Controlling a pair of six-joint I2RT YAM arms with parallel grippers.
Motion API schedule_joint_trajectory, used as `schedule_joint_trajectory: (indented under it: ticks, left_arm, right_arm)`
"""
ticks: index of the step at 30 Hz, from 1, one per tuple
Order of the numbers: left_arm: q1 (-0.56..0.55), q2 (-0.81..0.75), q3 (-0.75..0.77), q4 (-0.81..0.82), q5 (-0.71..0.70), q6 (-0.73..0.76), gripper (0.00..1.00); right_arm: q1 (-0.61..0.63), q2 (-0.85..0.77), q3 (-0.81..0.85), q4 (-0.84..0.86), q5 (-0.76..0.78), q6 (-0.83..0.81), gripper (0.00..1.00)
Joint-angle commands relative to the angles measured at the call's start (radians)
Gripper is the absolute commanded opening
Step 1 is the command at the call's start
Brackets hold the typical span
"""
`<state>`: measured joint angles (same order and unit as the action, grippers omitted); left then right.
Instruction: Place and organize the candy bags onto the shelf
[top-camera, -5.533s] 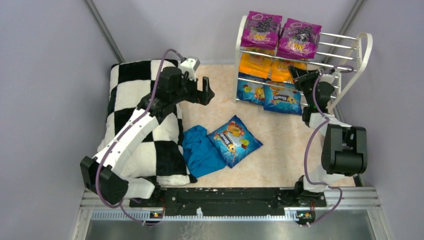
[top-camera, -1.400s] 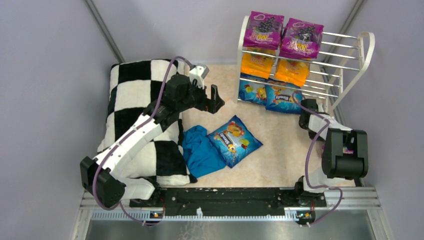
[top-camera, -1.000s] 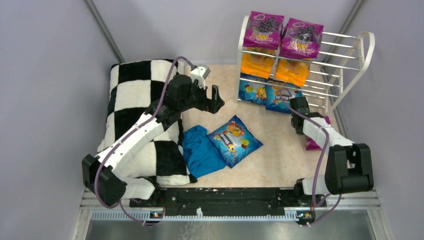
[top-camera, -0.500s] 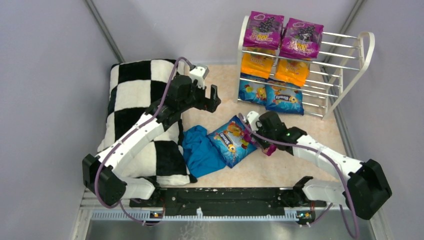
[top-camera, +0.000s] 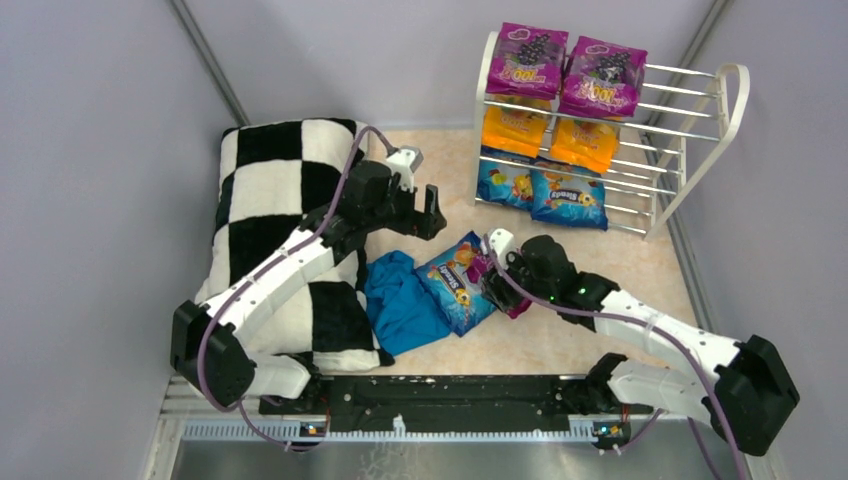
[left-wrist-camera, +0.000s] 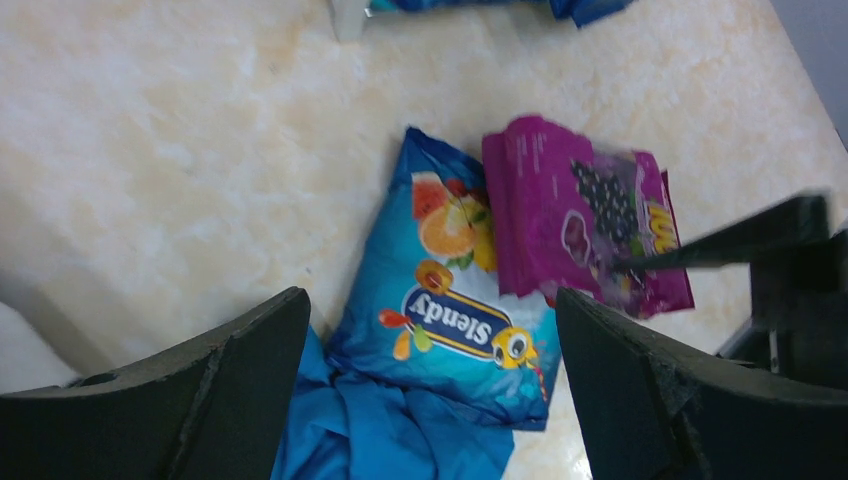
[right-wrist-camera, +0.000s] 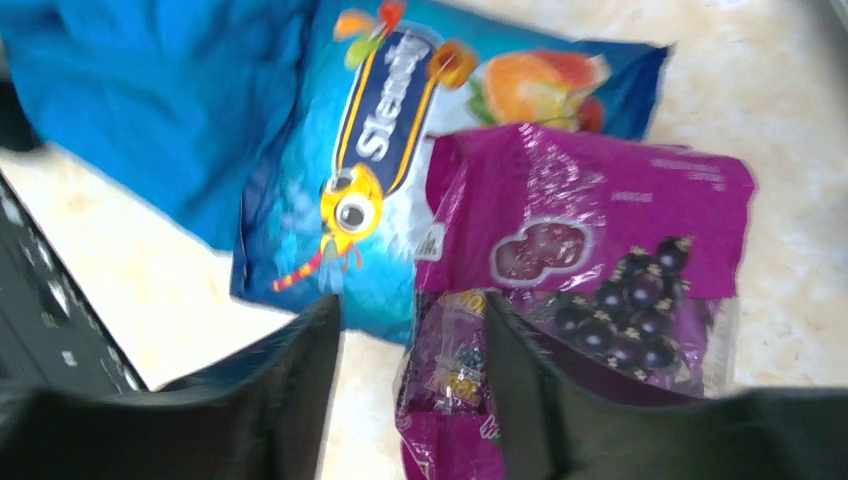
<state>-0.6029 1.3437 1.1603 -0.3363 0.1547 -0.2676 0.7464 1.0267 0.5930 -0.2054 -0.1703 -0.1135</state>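
Purple glossy pouch (right-wrist-camera: 600, 230) | crinkled, rectangular | overlapping blue pouch (right-wrist-camera: 380, 150)

Left tool (left-wrist-camera: 430, 300) wide; purple bag (left-wrist-camera: 585, 215) overlaps blue bag (left-wrist-camera: 445, 335) edge; teal cloth (left-wrist-camera: 370, 440) below.

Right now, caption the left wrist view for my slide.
Open left gripper above a blue candy bag, purple candy bag overlapping its edge, teal cloth alongside.

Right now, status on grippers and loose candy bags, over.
Left gripper open, empty. Right gripper open, astride purple grape-print plastic pouch, which overlaps blue candy-print plastic pouch. Teal-blue cloth under blue pouch's edge.
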Motion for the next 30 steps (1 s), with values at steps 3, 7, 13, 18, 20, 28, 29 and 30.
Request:
schedule_joint_trajectory:
  ticks: [3, 7, 13, 18, 20, 28, 29, 30]
  left_arm:
    - [-0.001, 0.035, -0.12, 0.122, 0.219, -0.146, 0.99]
    - [-0.018, 0.161, -0.087, 0.183, 0.336, -0.219, 0.97]
    - [-0.118, 0.342, 0.033, 0.177, 0.254, -0.243, 0.88]
    - [-0.147, 0.395, 0.044, 0.224, 0.225, -0.327, 0.78]
    - [-0.156, 0.4, 0.043, 0.238, 0.21, -0.347, 0.84]
    - [-0.166, 0.473, 0.095, 0.217, 0.211, -0.371, 0.82]
    - [-0.168, 0.481, 0.096, 0.219, 0.209, -0.373, 0.81]
    - [-0.169, 0.488, 0.098, 0.219, 0.206, -0.372, 0.8]
  right_arm:
    - [0.007, -0.218, -0.024, 0.105, 0.362, 0.452, 0.75]
    - [0.007, -0.314, -0.071, 0.024, 0.484, 0.753, 0.79]
    - [-0.044, -0.352, -0.051, -0.182, 0.703, 0.788, 0.91]
    - [-0.383, -0.284, -0.047, -0.155, 0.403, 0.707, 0.92]
    - [-0.498, -0.263, -0.065, -0.118, 0.23, 0.708, 0.91]
    - [-0.562, -0.18, -0.126, 0.006, 0.132, 0.665, 0.92]
    - [-0.562, -0.163, -0.132, 0.027, 0.103, 0.666, 0.92]
    - [-0.564, -0.149, -0.14, 0.047, 0.076, 0.668, 0.91]
